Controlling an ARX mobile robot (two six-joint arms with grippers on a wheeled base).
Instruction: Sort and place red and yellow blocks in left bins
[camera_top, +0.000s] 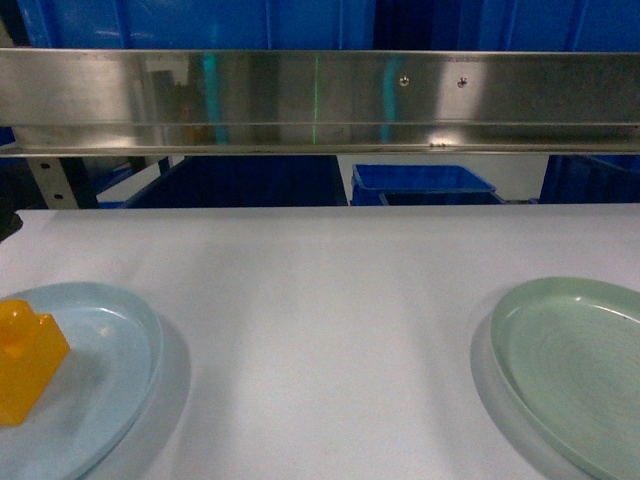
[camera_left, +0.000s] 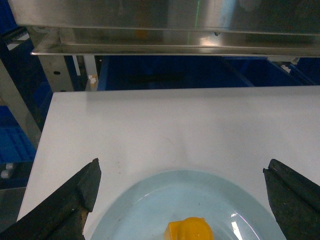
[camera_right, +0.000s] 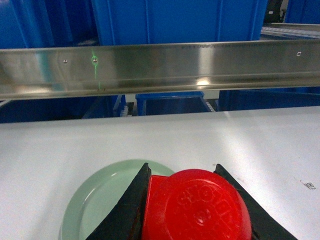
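Observation:
The yellow block (camera_top: 25, 360) stands on a pale blue plate (camera_top: 110, 340) at the table's front left. In the left wrist view my left gripper (camera_left: 181, 167) hangs open and wide above that plate (camera_left: 150, 210), its fingers (camera_left: 75, 195) either side of the yellow block (camera_left: 190, 229) and clear of it. My right gripper (camera_right: 182, 170) is shut on the red block (camera_right: 195, 207), stud facing the camera, held above the edge of a pale green plate (camera_right: 95, 200). Blue bins (camera_top: 420, 180) sit beyond the table's far edge. Only a dark tip of my left gripper shows in the head view, at the left edge.
A steel rail (camera_top: 320, 95) runs across above the table's far edge, with more blue crates (camera_right: 180, 20) behind it. The pale green plate (camera_top: 570, 360) lies at the front right. White tabletop (camera_top: 320, 300) lies between the plates.

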